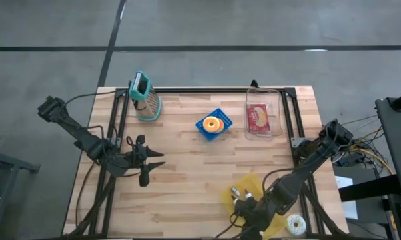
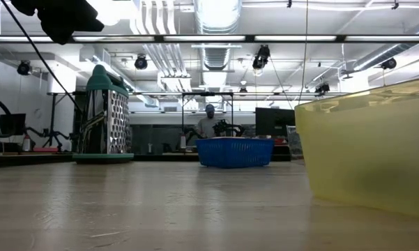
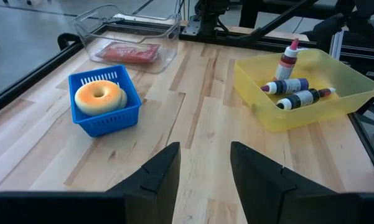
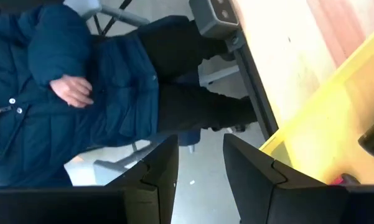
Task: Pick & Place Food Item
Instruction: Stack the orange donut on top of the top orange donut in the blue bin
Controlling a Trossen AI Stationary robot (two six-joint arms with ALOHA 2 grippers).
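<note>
The left gripper [image 1: 152, 165] waits with its fingers apart and empty, high above the bare wood left of the blue basket [image 1: 214, 125]. A bagel [image 1: 213, 124] lies in this basket. Right of the basket stands a clear tray [image 1: 263, 120] with a red packet [image 1: 258, 117]. The right gripper [image 1: 248, 208] hangs over the yellow bin [image 1: 248, 187], fingers partly open, and it seems to hold nothing. A person [image 4: 56, 93] stands beyond the table. The task looks not yet finished.

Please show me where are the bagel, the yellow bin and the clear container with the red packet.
bagel [image 3: 99, 98]: left wrist view, on its top, beside the hole.
yellow bin [image 3: 271, 115]: left wrist view, on its near outer wall.
clear container [image 1: 275, 110]: high view, on a bare part by its right rim.
</note>
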